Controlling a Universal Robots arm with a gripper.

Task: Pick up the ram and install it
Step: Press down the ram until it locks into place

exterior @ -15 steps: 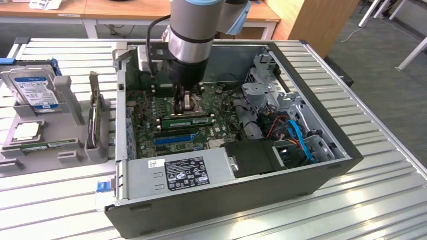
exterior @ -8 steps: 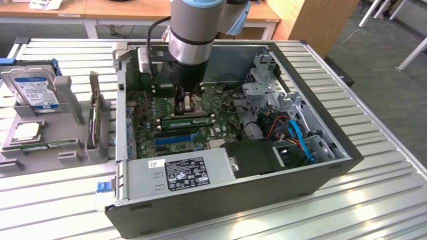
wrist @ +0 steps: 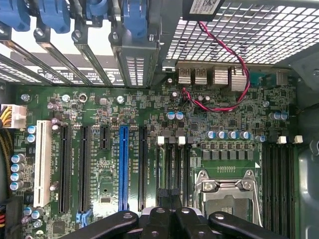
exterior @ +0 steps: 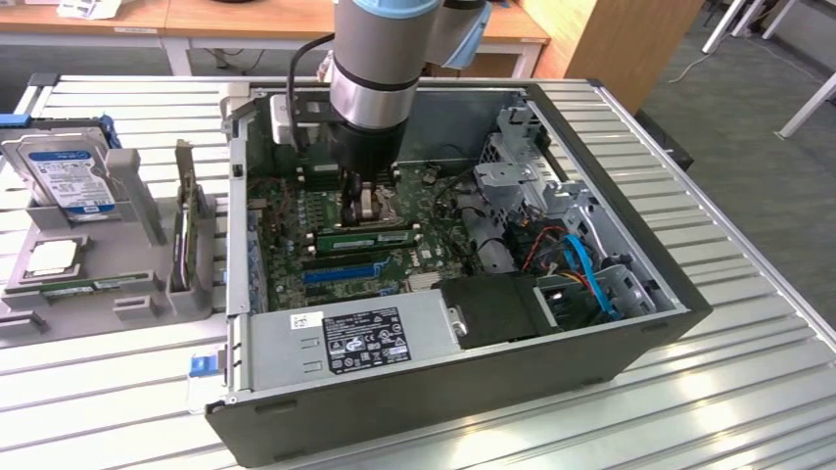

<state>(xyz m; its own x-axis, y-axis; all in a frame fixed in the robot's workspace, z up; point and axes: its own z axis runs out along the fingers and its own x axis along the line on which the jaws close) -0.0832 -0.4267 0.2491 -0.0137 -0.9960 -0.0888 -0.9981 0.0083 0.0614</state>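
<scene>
The ram (exterior: 372, 238), a long narrow green stick, stands on edge on the motherboard (wrist: 229, 122) inside the open computer case (exterior: 653, 284), between the blue slot (exterior: 343, 271) and the processor socket (wrist: 227, 191). My gripper (exterior: 359, 217) reaches down into the case directly over the middle of the ram. Its fingers are shut together. Whether they touch the ram I cannot tell. In the wrist view the black fingers (wrist: 159, 219) meet over the memory slots (wrist: 172, 164) beside the socket, and part of the ram shows beyond them as a thin edge.
On the exterior view's left, a grey holder (exterior: 131, 255) carries a hard drive (exterior: 63, 171), an upright expansion card (exterior: 184, 225) and a second thin green stick (exterior: 94, 285). The power supply (exterior: 352, 338), drive cage (exterior: 523, 186) and blue cables (exterior: 588, 274) crowd the case.
</scene>
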